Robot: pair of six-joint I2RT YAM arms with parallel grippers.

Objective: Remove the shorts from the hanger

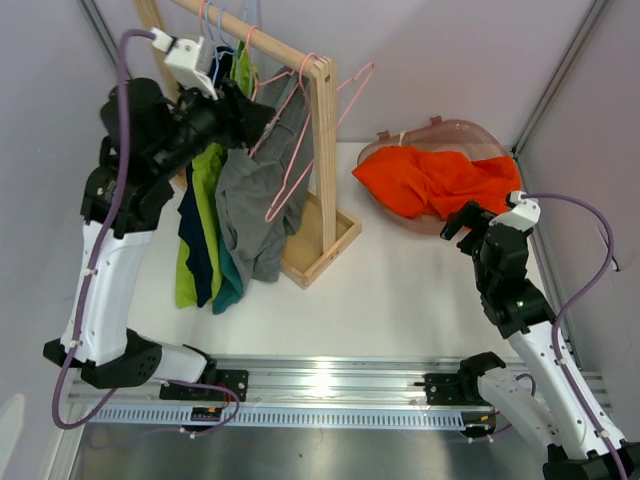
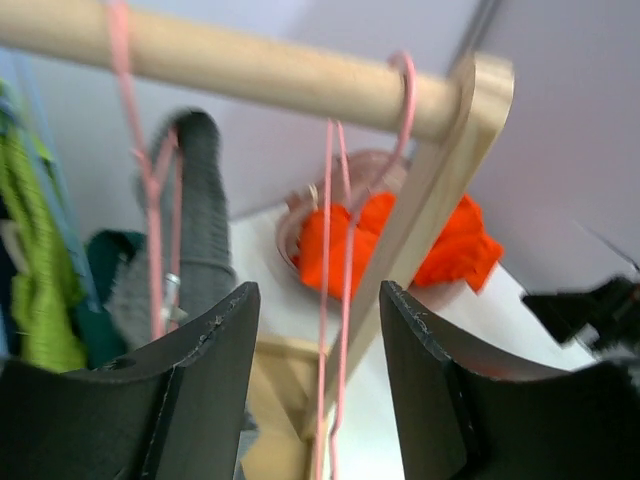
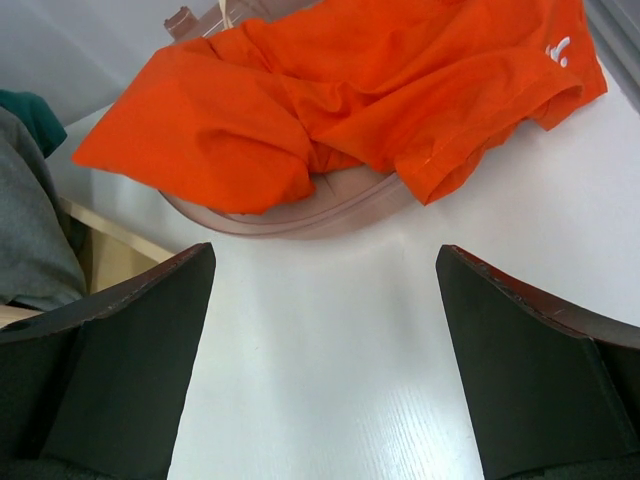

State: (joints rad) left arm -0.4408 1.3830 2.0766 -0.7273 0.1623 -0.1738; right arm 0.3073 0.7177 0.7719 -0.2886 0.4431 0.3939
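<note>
Orange shorts [image 1: 435, 180] lie in a pink basket [image 1: 470, 128] at the right; they also show in the right wrist view [image 3: 380, 90]. Grey shorts [image 1: 250, 210] hang on a pink hanger [image 1: 290, 150] from the wooden rod [image 1: 255, 35]. Lime green [image 1: 205, 195], dark navy [image 1: 196, 240] and teal shorts [image 1: 228, 285] hang to their left. My left gripper [image 1: 264, 110] is open high at the rack. In the left wrist view the thin wires of a pink hanger [image 2: 335, 300] pass between its spread jaws [image 2: 318, 292], with the grey shorts [image 2: 198, 230] just to the left. My right gripper [image 1: 460, 220] is open and empty over the table in front of the basket [image 3: 300, 215].
The wooden rack's upright post [image 1: 325, 150] and base frame [image 1: 320, 250] stand mid-table. Another empty pink hanger [image 1: 355, 85] hangs off the post's right side. Grey walls close in on both sides. A metal rail [image 1: 320, 385] runs along the near edge.
</note>
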